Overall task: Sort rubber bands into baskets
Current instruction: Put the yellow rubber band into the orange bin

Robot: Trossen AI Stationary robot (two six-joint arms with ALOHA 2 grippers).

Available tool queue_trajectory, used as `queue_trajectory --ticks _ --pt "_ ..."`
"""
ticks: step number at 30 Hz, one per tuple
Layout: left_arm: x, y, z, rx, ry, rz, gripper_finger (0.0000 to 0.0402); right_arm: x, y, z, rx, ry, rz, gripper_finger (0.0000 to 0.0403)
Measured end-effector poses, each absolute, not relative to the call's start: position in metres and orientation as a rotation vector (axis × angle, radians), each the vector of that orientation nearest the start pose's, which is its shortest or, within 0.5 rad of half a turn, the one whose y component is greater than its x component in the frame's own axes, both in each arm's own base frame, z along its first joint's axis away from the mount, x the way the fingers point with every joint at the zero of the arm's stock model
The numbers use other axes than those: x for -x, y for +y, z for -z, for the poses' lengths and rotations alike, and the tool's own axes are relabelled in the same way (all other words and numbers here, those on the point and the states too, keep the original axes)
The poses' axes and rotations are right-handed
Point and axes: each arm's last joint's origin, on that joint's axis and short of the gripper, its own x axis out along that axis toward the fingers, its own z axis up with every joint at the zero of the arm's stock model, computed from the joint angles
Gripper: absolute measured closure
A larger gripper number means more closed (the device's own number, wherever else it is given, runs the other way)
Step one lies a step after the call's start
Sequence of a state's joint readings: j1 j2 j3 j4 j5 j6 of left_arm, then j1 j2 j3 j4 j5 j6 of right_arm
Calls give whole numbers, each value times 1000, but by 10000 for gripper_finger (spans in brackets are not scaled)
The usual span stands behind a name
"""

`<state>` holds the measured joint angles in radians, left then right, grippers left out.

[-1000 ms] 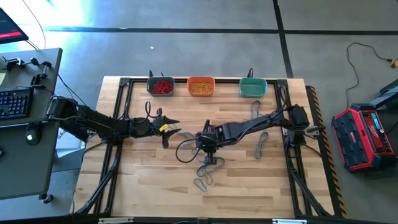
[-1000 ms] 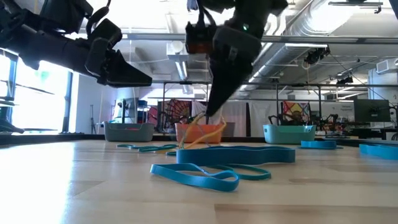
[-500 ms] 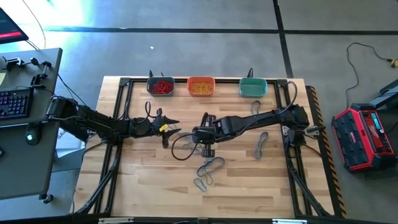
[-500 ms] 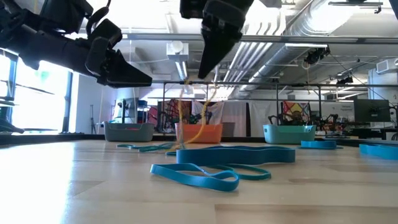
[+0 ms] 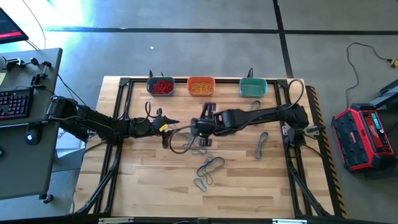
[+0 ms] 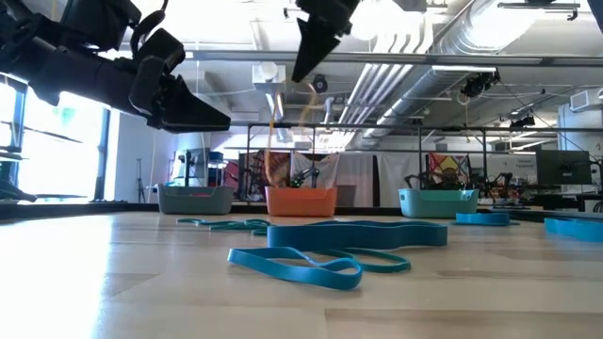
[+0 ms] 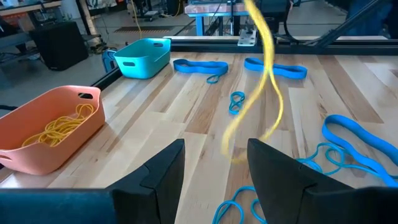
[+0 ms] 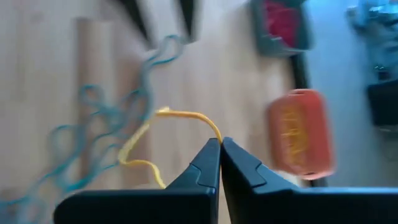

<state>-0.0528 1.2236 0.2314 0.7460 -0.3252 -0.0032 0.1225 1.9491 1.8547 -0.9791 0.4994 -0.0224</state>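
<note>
My right gripper (image 8: 219, 142) is shut on a yellow rubber band (image 8: 163, 129) and hangs high over the table's middle (image 5: 202, 138). In the low view the band (image 6: 276, 132) dangles below its tip (image 6: 303, 73). My left gripper (image 7: 214, 163) stands open just left of it, level above the table (image 5: 173, 126), with nothing between its fingers. At the far edge stand three baskets: a grey-blue one (image 5: 161, 86) with red bands, an orange one (image 5: 201, 86) with yellow bands, and a teal one (image 5: 253, 87). Blue bands (image 5: 210, 167) lie on the table. My right gripper pinches the yellow band's top bend (image 8: 213, 132) between its two fingertips. The fingers slant down from above. The band hangs slack below them as a loop (image 7: 268, 74), lifted clear of the table.
More blue bands lie at the right (image 5: 261, 144) and far right (image 5: 255, 109) of the table and near the front (image 6: 311, 266). A black cable loop (image 5: 177, 144) hangs under the right arm. A black frame (image 5: 121, 124) borders the wooden table.
My right gripper has risen and gone a little toward the table's far edge, tipping as it went and staying shut. The yellow band has come up with it: its lower end, which was near the blue bands on the table, now hangs clear.
</note>
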Motion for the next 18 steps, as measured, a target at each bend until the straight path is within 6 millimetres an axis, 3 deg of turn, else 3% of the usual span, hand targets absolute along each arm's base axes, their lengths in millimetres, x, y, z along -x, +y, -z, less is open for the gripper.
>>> queue_trajectory --ticks 5,10,18 --pt "-207 -2 -156 -53 244 -271 234 -413 14 -321 401 987 441 403" --pt "-207 -2 -156 -25 240 -275 247 -416 -17 -324 397 982 494 403" --pt "-207 -2 -156 -35 242 -273 355 -418 -60 -325 386 955 563 403"
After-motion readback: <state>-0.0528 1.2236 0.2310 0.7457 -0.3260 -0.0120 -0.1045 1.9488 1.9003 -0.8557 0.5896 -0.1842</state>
